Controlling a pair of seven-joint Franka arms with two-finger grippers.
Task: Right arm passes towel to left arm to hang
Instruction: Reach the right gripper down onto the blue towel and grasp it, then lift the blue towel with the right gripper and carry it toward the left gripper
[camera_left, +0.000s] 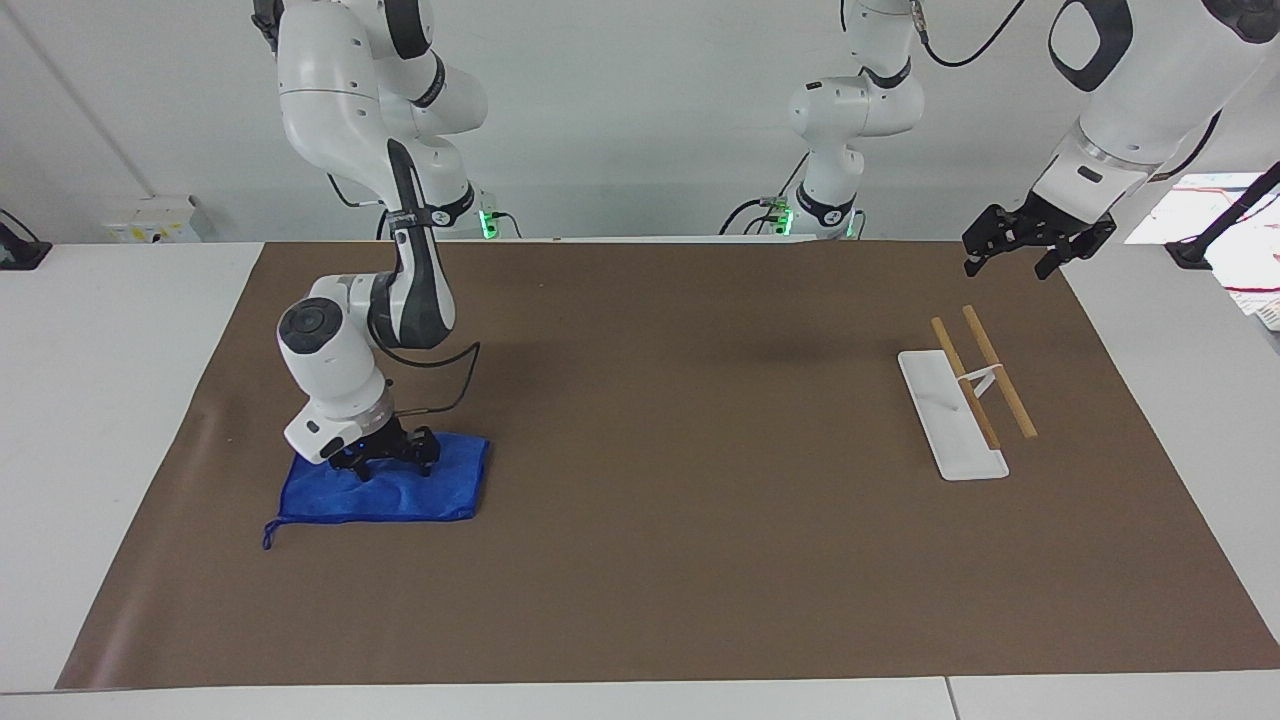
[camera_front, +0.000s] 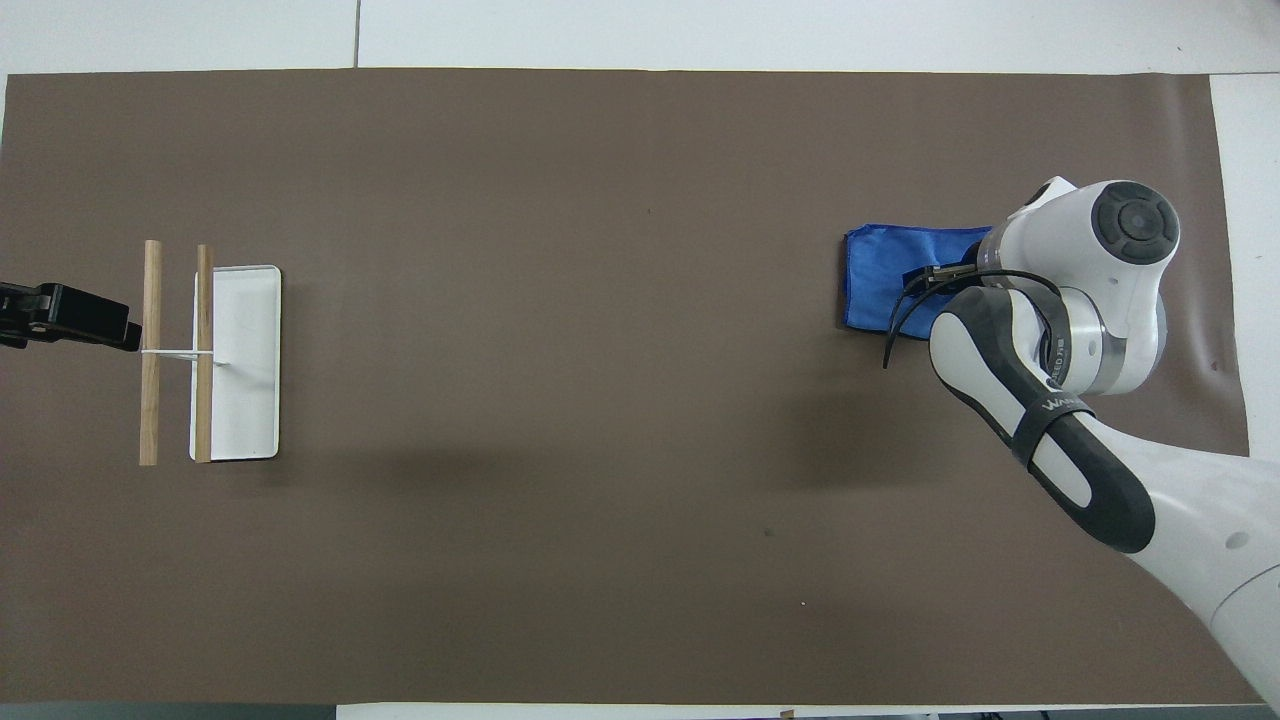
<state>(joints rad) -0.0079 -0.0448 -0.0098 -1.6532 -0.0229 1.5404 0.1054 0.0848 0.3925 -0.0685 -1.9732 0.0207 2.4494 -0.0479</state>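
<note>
The blue towel (camera_left: 400, 497) (camera_front: 880, 285) lies flat on the brown mat toward the right arm's end of the table, its thin cord loop (camera_left: 268, 535) trailing off one corner. My right gripper (camera_left: 393, 468) is down on the towel's edge nearer the robots, open, with its fingertips spread on the cloth. In the overhead view the right arm's wrist (camera_front: 1090, 290) hides that gripper and part of the towel. My left gripper (camera_left: 1010, 262) (camera_front: 100, 320) waits open and empty in the air at the left arm's end, over the mat's edge beside the rack.
A rack with a white base (camera_left: 945, 420) (camera_front: 245, 400) and two raised wooden bars (camera_left: 985, 375) (camera_front: 150, 350) stands toward the left arm's end. The brown mat (camera_left: 700, 500) covers most of the table. Two slimmer white arms (camera_left: 830, 130) stand at the robots' end.
</note>
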